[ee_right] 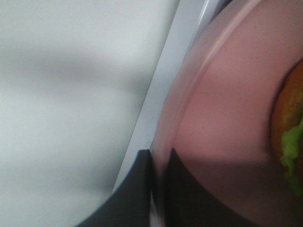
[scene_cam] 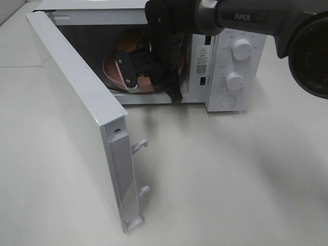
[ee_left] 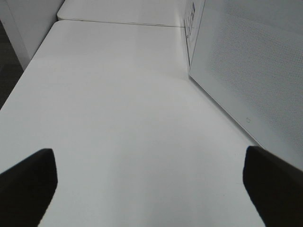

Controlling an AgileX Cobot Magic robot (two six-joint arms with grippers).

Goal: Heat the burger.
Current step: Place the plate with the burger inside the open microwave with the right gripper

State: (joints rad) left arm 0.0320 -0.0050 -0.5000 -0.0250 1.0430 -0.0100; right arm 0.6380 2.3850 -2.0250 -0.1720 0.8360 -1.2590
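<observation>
The white microwave (scene_cam: 225,61) stands at the back with its door (scene_cam: 77,107) swung wide open to the left. A pink plate (scene_cam: 110,69) with the burger (scene_cam: 128,43) sits inside the cavity. My right gripper (scene_cam: 148,82) reaches into the opening. In the right wrist view it (ee_right: 158,189) is shut on the plate's rim (ee_right: 189,85), at the cavity's front sill. The burger's bun and green lettuce (ee_right: 289,127) show at the frame edge. My left gripper (ee_left: 149,189) is open and empty over the table, beside the microwave's open door. It is out of the high view.
Two knobs (scene_cam: 241,49) (scene_cam: 234,81) are on the microwave's right panel. The open door's latch hooks (scene_cam: 139,146) stick out over the white table (scene_cam: 230,174). The right arm crosses above the microwave's top right.
</observation>
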